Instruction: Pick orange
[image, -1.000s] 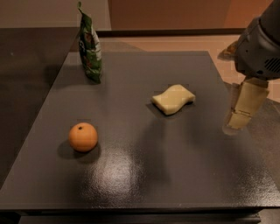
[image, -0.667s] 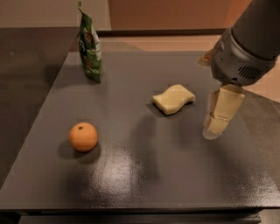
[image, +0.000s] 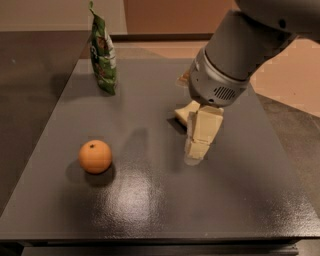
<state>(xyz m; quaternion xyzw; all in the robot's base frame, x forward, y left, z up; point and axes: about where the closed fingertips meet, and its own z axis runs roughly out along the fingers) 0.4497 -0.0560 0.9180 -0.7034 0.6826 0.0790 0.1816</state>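
The orange (image: 95, 156), small and round with a dark stem dot on top, sits on the dark grey table (image: 150, 200) at the front left. My gripper (image: 196, 152) hangs from the grey arm above the table's middle right, well to the right of the orange and apart from it. It hides most of the pale yellow sponge (image: 184, 112) behind it.
A green snack bag (image: 102, 52) stands upright at the table's back left. The table's front edge runs along the bottom of the view and its left edge borders a dark floor. A tan floor lies to the right.
My arm and gripper have swept leftward from the table's right edge to in front of the sponge. The orange, bag and sponge have not moved.
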